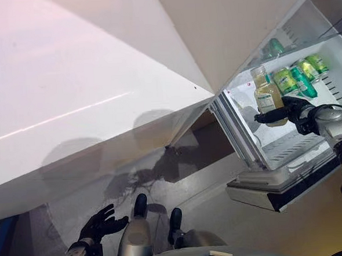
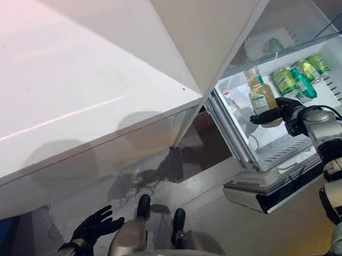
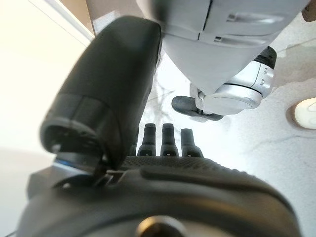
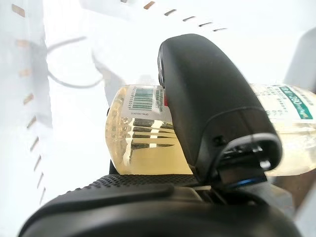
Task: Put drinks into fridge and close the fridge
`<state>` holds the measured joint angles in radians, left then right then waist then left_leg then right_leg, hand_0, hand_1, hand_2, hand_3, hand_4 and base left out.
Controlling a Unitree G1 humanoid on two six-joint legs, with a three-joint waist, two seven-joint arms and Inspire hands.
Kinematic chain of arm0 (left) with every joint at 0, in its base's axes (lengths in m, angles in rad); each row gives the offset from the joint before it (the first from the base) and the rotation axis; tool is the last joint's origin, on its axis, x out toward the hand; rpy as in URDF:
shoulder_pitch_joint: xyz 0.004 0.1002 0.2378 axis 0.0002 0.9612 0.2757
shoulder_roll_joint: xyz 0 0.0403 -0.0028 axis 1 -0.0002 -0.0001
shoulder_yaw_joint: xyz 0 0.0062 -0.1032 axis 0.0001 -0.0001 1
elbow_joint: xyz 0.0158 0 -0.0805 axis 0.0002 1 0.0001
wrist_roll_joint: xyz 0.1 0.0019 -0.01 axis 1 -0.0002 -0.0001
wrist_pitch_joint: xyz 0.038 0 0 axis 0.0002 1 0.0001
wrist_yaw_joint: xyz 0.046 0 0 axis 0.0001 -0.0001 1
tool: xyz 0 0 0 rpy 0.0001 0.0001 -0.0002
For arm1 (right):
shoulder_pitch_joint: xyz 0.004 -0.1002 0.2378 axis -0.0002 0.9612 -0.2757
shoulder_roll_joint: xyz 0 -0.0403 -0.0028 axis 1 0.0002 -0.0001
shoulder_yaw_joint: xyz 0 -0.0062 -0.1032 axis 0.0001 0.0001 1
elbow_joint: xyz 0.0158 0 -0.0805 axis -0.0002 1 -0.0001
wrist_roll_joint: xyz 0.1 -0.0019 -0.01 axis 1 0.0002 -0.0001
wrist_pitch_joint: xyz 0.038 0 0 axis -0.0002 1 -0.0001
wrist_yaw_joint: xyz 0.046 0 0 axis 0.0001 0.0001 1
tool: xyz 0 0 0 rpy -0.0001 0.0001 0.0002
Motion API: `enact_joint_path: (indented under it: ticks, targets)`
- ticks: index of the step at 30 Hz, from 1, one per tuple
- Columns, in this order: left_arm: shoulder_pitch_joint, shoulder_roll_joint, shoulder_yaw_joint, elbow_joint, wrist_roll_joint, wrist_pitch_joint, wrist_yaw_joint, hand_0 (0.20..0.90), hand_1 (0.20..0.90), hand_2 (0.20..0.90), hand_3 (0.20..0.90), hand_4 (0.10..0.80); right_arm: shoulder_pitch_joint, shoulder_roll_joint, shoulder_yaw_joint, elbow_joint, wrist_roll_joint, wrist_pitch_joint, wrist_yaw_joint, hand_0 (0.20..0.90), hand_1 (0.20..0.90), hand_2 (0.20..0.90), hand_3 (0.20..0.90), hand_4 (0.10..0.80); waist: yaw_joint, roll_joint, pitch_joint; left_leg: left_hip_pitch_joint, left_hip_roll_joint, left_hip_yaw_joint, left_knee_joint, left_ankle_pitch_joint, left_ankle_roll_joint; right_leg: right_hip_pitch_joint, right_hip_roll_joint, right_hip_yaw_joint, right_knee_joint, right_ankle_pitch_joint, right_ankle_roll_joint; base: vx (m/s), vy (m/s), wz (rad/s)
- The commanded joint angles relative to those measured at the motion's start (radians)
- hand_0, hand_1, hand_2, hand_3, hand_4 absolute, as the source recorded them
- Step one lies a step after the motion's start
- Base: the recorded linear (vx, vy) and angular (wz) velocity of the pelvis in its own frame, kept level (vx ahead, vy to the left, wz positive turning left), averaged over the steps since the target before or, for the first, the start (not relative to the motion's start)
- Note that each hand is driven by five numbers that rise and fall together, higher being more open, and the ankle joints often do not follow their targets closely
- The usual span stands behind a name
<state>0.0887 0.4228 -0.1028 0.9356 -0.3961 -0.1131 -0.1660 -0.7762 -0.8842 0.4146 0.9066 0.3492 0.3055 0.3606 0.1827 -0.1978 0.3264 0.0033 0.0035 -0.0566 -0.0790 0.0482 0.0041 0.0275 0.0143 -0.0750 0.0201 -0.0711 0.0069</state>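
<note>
My right hand (image 1: 293,112) is shut on a clear bottle of pale yellow drink (image 1: 267,94) with a white label. It holds the bottle tilted well over inside the open white fridge (image 1: 288,150), above a slotted white floor. In the right wrist view my thumb (image 4: 207,94) presses on the bottle (image 4: 133,133). Green cans lie on their sides beside it. The fridge door (image 1: 279,188) hangs open below. My left hand (image 1: 98,224) is open and empty, low near the floor; it also shows in the left wrist view (image 3: 163,140).
A large white counter (image 1: 70,93) spans the left and middle. A tan cabinet panel (image 1: 234,25) sits above the fridge. A person's white shoe (image 3: 306,111) stands on the grey marbled floor (image 1: 150,175).
</note>
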Motion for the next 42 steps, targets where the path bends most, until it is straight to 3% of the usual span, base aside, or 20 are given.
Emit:
enact_joint_path:
  ticks: [1, 6, 17, 24, 31, 32, 33, 34, 35, 36, 42]
  targets:
    - [0.025, 0.031, -0.053, -0.061, -0.035, 0.013, 0.011, 0.900, 0.900, 0.900, 0.900, 0.800, -0.242, -0.129, 0.002, 0.021, -0.035, -0.038, -0.014, 0.300, 0.300, 0.300, 0.200, 0.100, 0.019, 0.009, -0.022, -0.095, -0.052, -0.031, 0.044, -0.042, 0.021, -0.084, 0.011, -0.025, -0.073, 0.151, 0.045, 0.000, 0.000, 0.00]
    - [0.013, 0.049, -0.065, -0.090, -0.073, 0.021, 0.020, 0.900, 0.900, 0.900, 0.900, 0.800, -0.281, -0.098, 0.024, 0.155, -0.103, 0.006, 0.020, 0.300, 0.300, 0.300, 0.200, 0.100, 0.043, 0.033, 0.013, -0.130, -0.060, -0.049, 0.049, -0.029, 0.019, -0.110, 0.009, -0.042, -0.068, 0.152, 0.039, -0.024, -0.015, 0.07]
    - [0.000, 0.073, -0.081, -0.159, -0.095, 0.021, 0.023, 0.900, 0.900, 0.900, 0.900, 0.800, -0.298, -0.069, 0.029, 0.255, -0.161, 0.029, 0.028, 0.300, 0.300, 0.300, 0.200, 0.100, 0.063, 0.072, 0.063, -0.184, -0.067, -0.055, 0.051, -0.008, 0.014, -0.152, 0.000, -0.073, -0.061, 0.151, 0.033, -0.024, -0.008, 0.11]
    - [-0.019, 0.095, -0.062, -0.229, -0.088, 0.139, 0.039, 0.900, 0.900, 0.900, 0.900, 0.800, -0.308, -0.075, 0.021, 0.288, -0.273, 0.084, 0.140, 0.300, 0.300, 0.300, 0.200, 0.100, 0.063, 0.070, 0.040, -0.185, -0.064, -0.044, 0.059, -0.010, 0.010, -0.154, -0.005, -0.085, -0.056, 0.145, 0.030, 0.041, 0.000, 0.05]
    - [-0.075, 0.105, -0.057, -0.190, -0.104, 0.170, 0.031, 0.900, 0.900, 0.900, 0.900, 0.800, -0.329, -0.090, 0.047, 0.303, -0.302, 0.100, 0.193, 0.300, 0.300, 0.300, 0.200, 0.100, 0.049, 0.069, 0.034, -0.183, -0.059, -0.030, 0.060, -0.011, 0.012, -0.161, -0.007, -0.080, -0.049, 0.146, 0.029, -0.003, 0.012, -0.02]
    - [-0.079, 0.104, -0.058, -0.184, -0.104, 0.168, 0.029, 0.900, 0.900, 0.900, 0.900, 0.800, -0.331, -0.090, 0.050, 0.306, -0.301, 0.103, 0.197, 0.335, 0.335, 0.335, 0.241, 0.141, 0.048, 0.070, 0.035, -0.183, -0.058, -0.028, 0.060, -0.011, 0.012, -0.162, -0.008, -0.080, -0.048, 0.147, 0.029, 0.000, 0.000, 0.00]
    - [-0.085, 0.104, -0.058, -0.175, -0.104, 0.168, 0.027, 0.900, 0.900, 0.900, 0.900, 0.800, -0.329, -0.089, 0.051, 0.309, -0.301, 0.103, 0.200, 0.420, 0.420, 0.420, 0.340, 0.240, 0.046, 0.070, 0.035, -0.181, -0.058, -0.027, 0.060, -0.011, 0.012, -0.162, -0.008, -0.079, -0.047, 0.146, 0.029, 0.000, 0.000, 0.00]
    - [-0.089, 0.104, -0.059, -0.167, -0.105, 0.165, 0.024, 0.900, 0.900, 0.900, 0.900, 0.800, -0.325, -0.090, 0.051, 0.310, -0.304, 0.101, 0.195, 0.568, 0.568, 0.568, 0.513, 0.413, 0.045, 0.070, 0.035, -0.180, -0.058, -0.025, 0.061, -0.012, 0.012, -0.161, -0.009, -0.079, -0.046, 0.146, 0.028, 0.000, 0.000, 0.00]
    - [-0.091, 0.103, -0.058, -0.164, -0.104, 0.165, 0.024, 0.900, 0.900, 0.900, 0.900, 0.800, -0.321, -0.091, 0.051, 0.309, -0.298, 0.099, 0.191, 0.858, 0.858, 0.858, 0.851, 0.751, 0.043, 0.070, 0.035, -0.178, -0.058, -0.024, 0.061, -0.012, 0.012, -0.161, -0.010, -0.079, -0.045, 0.146, 0.029, 0.000, 0.000, 0.00]
    - [-0.093, 0.102, -0.058, -0.161, -0.103, 0.165, 0.023, 0.900, 0.900, 0.900, 0.900, 0.800, -0.319, -0.089, 0.050, 0.308, -0.296, 0.100, 0.193, 0.900, 0.900, 0.900, 0.900, 0.800, 0.043, 0.069, 0.035, -0.178, -0.058, -0.023, 0.061, -0.013, 0.013, -0.160, -0.010, -0.079, -0.045, 0.145, 0.029, 0.000, 0.000, 0.00]
    - [-0.114, 0.095, -0.061, -0.131, -0.094, 0.165, 0.025, 0.900, 0.900, 0.900, 0.900, 0.800, -0.313, -0.085, 0.043, 0.309, -0.295, 0.100, 0.170, 0.900, 0.900, 0.900, 0.900, 0.800, 0.036, 0.066, 0.030, -0.171, -0.056, -0.016, 0.062, -0.015, 0.013, -0.155, -0.011, -0.076, -0.044, 0.145, 0.030, 0.000, 0.000, 0.00]
